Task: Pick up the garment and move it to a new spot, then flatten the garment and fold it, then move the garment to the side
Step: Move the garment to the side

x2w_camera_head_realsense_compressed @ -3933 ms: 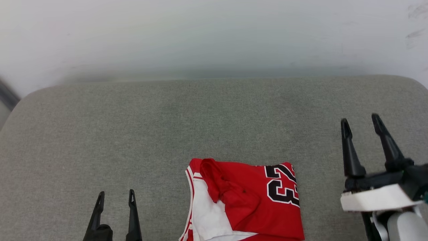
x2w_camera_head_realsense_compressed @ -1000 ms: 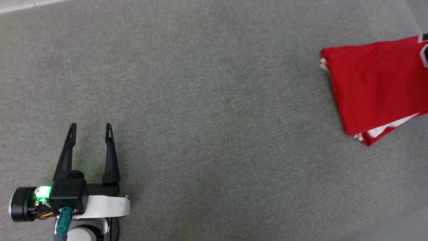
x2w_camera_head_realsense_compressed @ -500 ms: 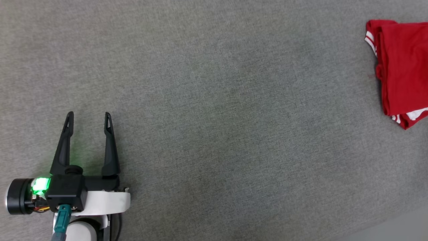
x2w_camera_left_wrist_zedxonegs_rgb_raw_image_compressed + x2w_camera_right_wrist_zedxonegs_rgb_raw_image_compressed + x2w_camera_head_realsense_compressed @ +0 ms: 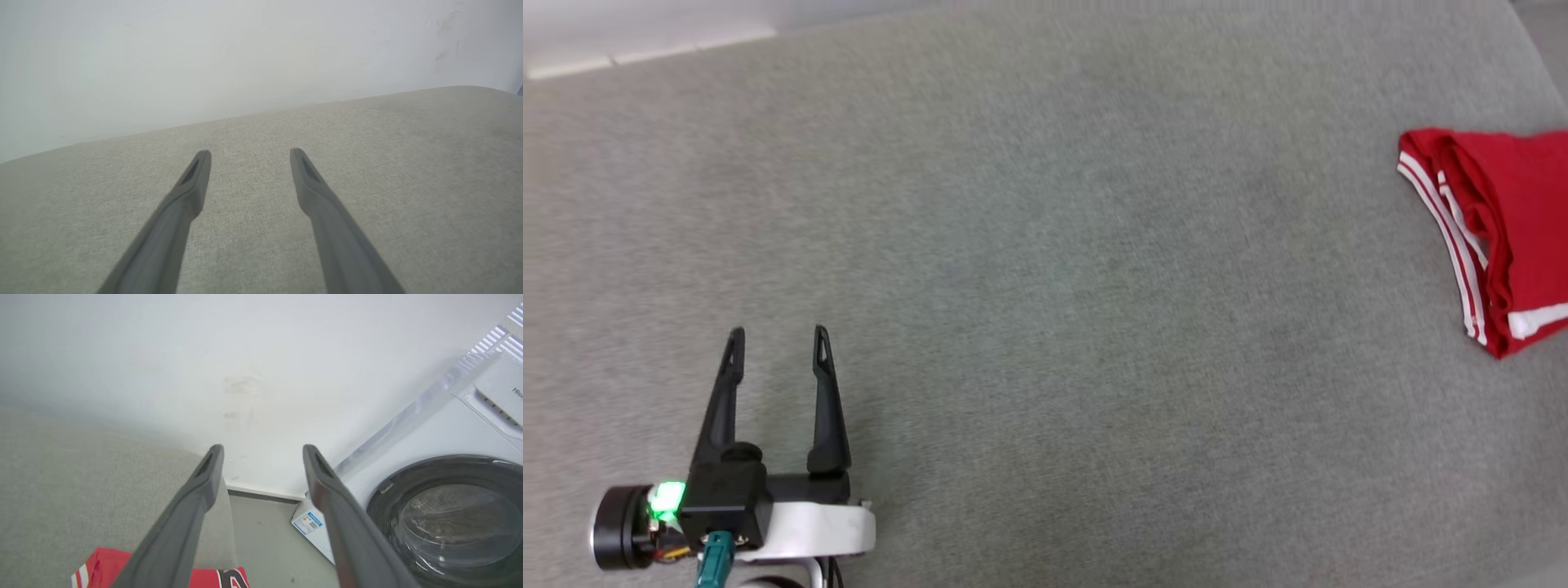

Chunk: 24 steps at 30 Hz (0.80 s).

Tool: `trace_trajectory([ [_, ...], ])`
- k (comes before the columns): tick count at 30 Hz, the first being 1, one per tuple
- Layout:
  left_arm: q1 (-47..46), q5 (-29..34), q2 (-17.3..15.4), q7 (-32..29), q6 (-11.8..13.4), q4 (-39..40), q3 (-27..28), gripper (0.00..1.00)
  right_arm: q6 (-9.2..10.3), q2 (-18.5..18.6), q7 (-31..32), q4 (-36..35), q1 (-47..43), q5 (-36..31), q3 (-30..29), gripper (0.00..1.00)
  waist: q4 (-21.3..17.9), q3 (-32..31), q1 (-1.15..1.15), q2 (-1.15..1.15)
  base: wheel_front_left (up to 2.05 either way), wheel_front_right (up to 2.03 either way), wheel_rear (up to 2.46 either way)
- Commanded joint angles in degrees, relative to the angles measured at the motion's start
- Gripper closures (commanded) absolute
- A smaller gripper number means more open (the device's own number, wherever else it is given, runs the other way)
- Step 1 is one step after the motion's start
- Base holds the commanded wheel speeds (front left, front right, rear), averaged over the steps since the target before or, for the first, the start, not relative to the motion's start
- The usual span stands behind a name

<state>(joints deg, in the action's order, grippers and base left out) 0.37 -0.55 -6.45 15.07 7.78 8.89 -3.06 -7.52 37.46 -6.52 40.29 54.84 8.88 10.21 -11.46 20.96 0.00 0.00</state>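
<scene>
Wide grey fabric-covered table point(image 4: 1045, 245) across the head view, pale wall point(image 4: 204, 61) rising behind its far edge. Over in the right wrist view, a white washing machine point(image 4: 449, 449) with a dark round door stands on the floor beyond the table's end. The garment point(image 4: 1519, 204) lies folded on the table at the far right of the head view, red cloth bunched, red-and-white striped trim along its left edge, partly cut off by the frame. The left pincer point(image 4: 778, 332) sits low at the lower left, well apart from the garment, fingers spread wide and empty over bare fabric, a green light point(image 4: 668, 496) glowing on its wrist. The right pincer point(image 4: 263, 449) is spread open too, nothing between its fingers, with the garment's red edge just below it.
</scene>
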Motion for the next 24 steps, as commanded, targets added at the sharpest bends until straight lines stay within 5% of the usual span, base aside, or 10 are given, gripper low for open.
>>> trace_trajectory([
  [1, 0.72, -0.11, 0.28, 0.12, 0.23, -0.24, -0.03, 0.0, 0.07, -1.59, -1.31, -0.53, -1.41, -0.29, -0.58, 0.0, 1.86, -2.47, 0.0, 0.0, 0.0, 0.0, 0.0],
  [7, 3.04, -0.54, 1.19, 0.12, 0.83, -0.85, -0.48, 0.0, 0.07, -9.84, -8.22, -8.51, -6.62, -5.19, -5.19, 0.0, 4.64, -6.58, 0.0, 0.0, 0.0, 0.0, 0.0],
  [15, 5.17, -0.75, 2.11, 0.11, 0.55, -2.08, -1.31, 0.0, 0.07, -21.05, -8.61, -26.03, -21.64, -7.18, -7.39, 0.0, 8.1, -10.72, 0.0, 0.0, 0.0, 0.0, 0.0],
  [24, 7.87, -0.93, 2.49, 0.12, 0.27, -3.46, -1.42, 0.0, 0.06, -29.71, -8.63, -33.25, -38.88, -7.76, -10.69, 0.0, 10.9, -15.26, 0.0, 0.0, 0.0, 0.0, 0.0],
])
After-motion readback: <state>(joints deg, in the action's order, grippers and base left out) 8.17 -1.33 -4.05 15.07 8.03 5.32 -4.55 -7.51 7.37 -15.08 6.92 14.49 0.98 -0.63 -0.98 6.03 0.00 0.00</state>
